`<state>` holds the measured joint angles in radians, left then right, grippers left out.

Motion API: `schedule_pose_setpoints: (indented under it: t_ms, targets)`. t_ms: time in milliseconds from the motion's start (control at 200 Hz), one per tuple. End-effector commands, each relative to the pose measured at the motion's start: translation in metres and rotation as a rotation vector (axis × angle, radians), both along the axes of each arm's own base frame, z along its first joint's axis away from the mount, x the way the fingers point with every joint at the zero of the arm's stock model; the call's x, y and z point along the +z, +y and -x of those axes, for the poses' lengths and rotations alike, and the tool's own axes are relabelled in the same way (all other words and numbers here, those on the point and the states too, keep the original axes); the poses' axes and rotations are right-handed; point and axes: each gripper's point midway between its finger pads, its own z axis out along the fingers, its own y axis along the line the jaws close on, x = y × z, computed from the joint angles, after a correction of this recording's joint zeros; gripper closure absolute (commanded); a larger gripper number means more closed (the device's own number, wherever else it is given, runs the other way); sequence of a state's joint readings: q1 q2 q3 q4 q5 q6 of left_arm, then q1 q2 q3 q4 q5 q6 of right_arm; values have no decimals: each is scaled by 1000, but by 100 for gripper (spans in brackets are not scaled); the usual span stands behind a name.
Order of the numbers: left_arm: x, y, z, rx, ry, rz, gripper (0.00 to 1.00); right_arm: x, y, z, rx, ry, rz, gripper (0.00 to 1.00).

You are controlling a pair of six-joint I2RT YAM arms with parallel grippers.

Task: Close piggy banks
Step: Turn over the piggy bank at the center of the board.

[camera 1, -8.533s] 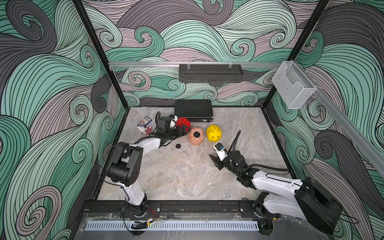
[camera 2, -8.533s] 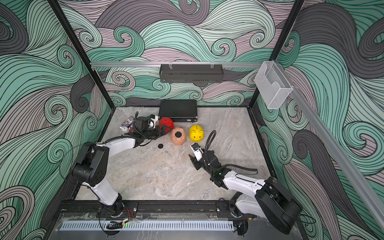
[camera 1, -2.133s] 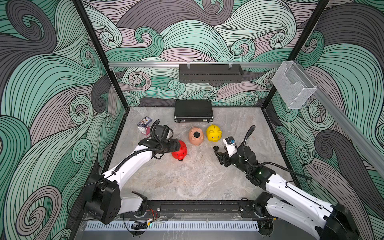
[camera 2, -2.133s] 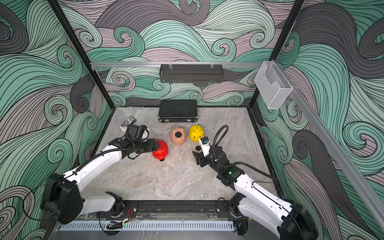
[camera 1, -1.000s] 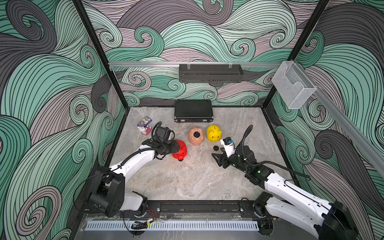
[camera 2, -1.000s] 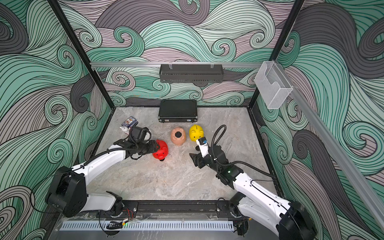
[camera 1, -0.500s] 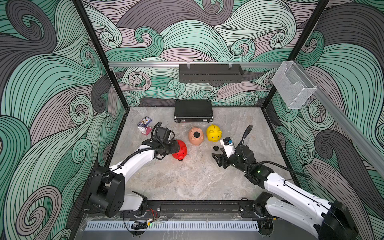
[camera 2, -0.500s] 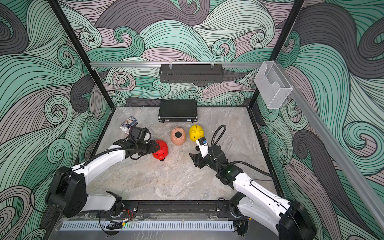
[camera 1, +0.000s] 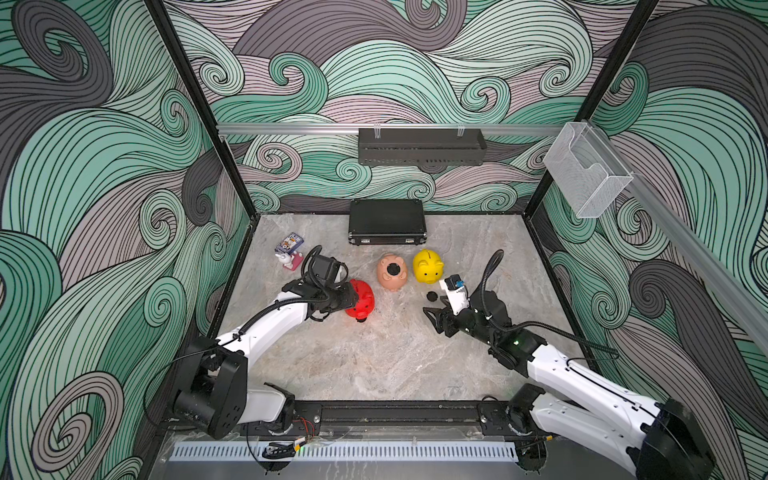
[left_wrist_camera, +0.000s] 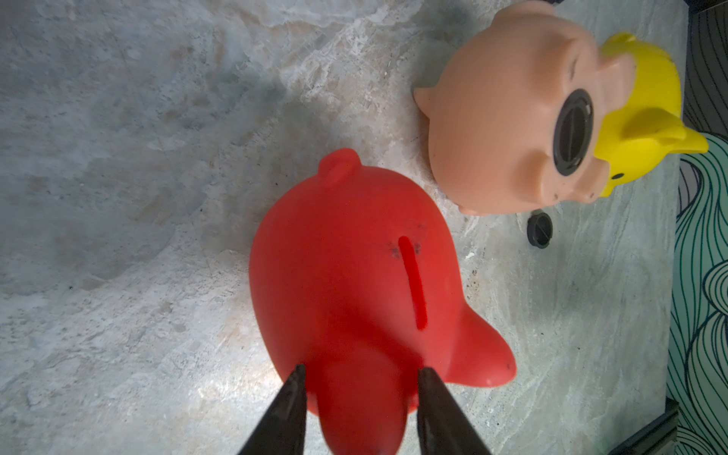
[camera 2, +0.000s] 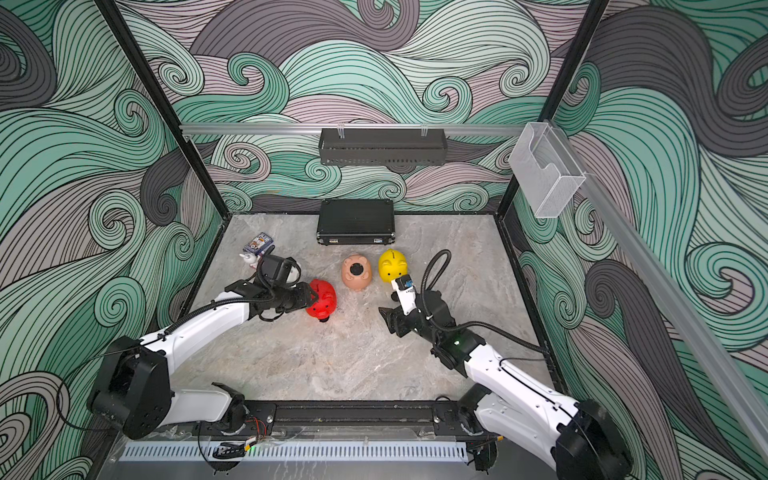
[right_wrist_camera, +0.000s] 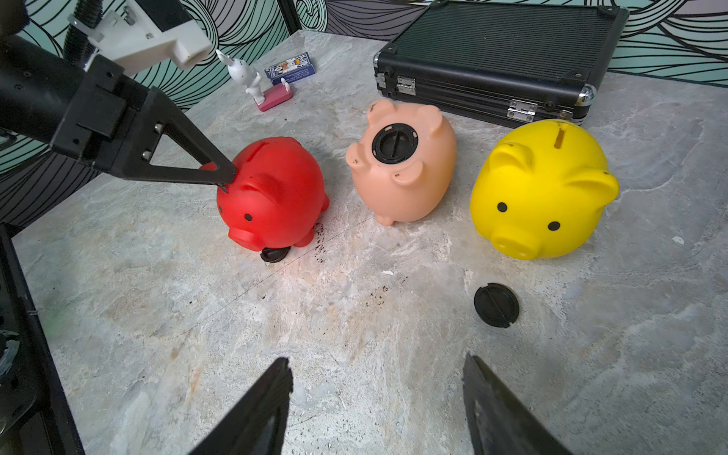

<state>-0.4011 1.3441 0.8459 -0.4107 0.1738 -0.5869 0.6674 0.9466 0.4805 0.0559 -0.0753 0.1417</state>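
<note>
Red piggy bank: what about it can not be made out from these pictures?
- Belly hole of the red piggy bank: under the body, hidden in every view. Whether the black plug half under it, in the right wrist view, is seated cannot be told.
- Left pincer: the left wrist view's edge cuts its fingers; squeezing or only touching is unclear.

Three piggy banks [camera 1: 386, 282] sit before the case [camera 1: 387, 226]; plug [camera 1: 432, 296] just beside.
</note>
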Motion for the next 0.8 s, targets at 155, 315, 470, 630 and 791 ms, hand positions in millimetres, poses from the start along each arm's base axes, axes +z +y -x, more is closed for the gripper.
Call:
schedule_pose_setpoints:
  t_ms: [155,315,470,630,791]
  targets:
    - [-12,9,11,17,51,-32,64,11,1,-5,-3,-25,-8,30]
    - [-14,14,10,32,49,-31,67,11,2,-5,-1,-24,-9,30]
    - [-16,14,8,45,57,12,66,10,2,-5,-1,-22,-7,30]
    - [-17,14,8,65,63,70,67,10,1,-4,-2,-22,-7,30]
    - [-20,18,6,82,63,97,68,5,3,-6,-3,-15,-2,30]
